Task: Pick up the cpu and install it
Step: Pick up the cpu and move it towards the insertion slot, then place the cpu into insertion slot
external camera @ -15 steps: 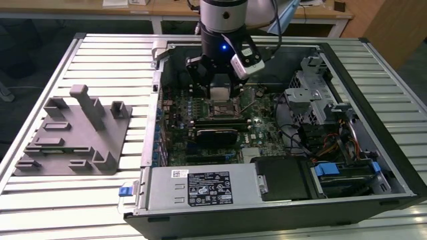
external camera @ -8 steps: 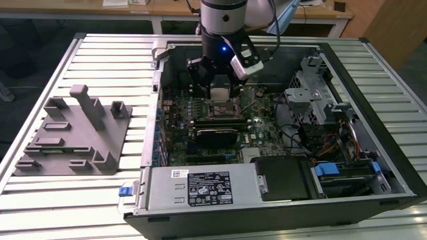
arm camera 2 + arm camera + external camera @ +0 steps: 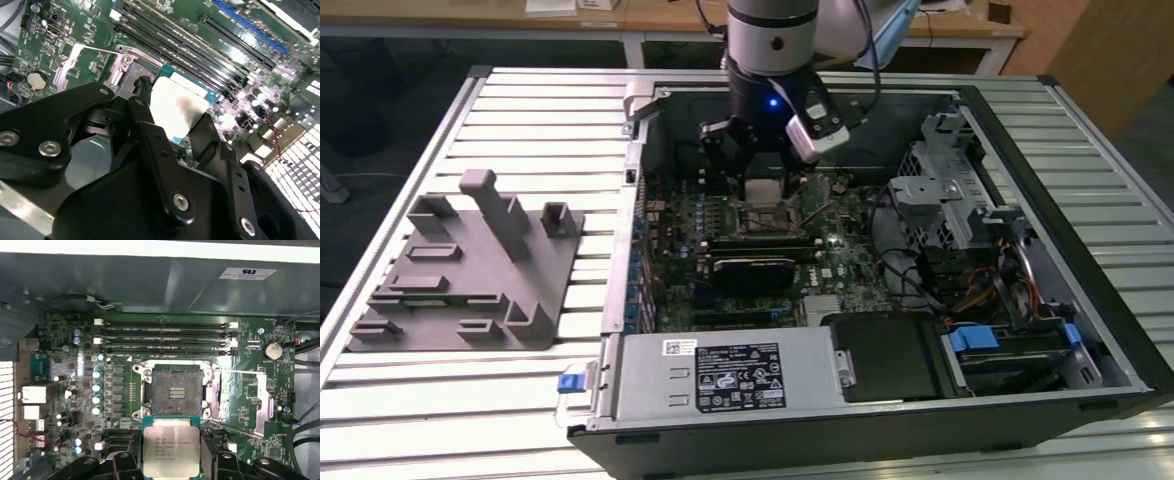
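Gripper vertical, clamping cpu (hovering near open socket).

Overhead light falls evenly in the exterior view: my table slats shine pale, while the inside of the computer case lies in shade. In the second wrist view the cpu lid glares almost white and the perforated grille is washed out. In the first wrist view the motherboard is evenly lit.

Bare socket unobstructed, opened load plate and memory slots just beside, case walls around
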`<state>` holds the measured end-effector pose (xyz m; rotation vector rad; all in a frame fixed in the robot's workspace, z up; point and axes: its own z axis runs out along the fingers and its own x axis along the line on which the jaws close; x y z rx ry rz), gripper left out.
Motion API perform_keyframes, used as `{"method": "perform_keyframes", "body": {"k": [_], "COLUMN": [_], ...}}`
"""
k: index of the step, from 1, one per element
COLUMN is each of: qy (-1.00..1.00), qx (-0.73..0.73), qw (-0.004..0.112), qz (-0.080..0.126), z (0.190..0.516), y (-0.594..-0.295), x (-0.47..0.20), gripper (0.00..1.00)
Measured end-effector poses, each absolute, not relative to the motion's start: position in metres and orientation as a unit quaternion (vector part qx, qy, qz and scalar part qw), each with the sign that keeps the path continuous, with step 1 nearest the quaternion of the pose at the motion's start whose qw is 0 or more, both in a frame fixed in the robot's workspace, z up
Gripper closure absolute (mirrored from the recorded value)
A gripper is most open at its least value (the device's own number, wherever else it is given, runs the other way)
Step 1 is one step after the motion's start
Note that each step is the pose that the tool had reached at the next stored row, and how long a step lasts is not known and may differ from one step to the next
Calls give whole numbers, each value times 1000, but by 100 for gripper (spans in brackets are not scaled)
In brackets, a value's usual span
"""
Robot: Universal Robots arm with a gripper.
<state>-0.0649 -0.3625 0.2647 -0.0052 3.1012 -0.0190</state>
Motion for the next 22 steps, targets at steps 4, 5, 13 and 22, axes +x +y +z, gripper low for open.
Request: {"method": "perform_keyframes", "body": {"k": [4, 5, 13, 22], "qy": [1000, 1000, 1000, 1000], "qx": [-2, -3, -4, -5], "qw": [20, 20, 20, 20], "qz": [-9, -9, -13, -13], "z": [259, 258, 249, 249], "y": [-358, -357, -349, -349], "x": [-61, -61, -55, -55], "gripper": [46, 46, 46, 46]}}
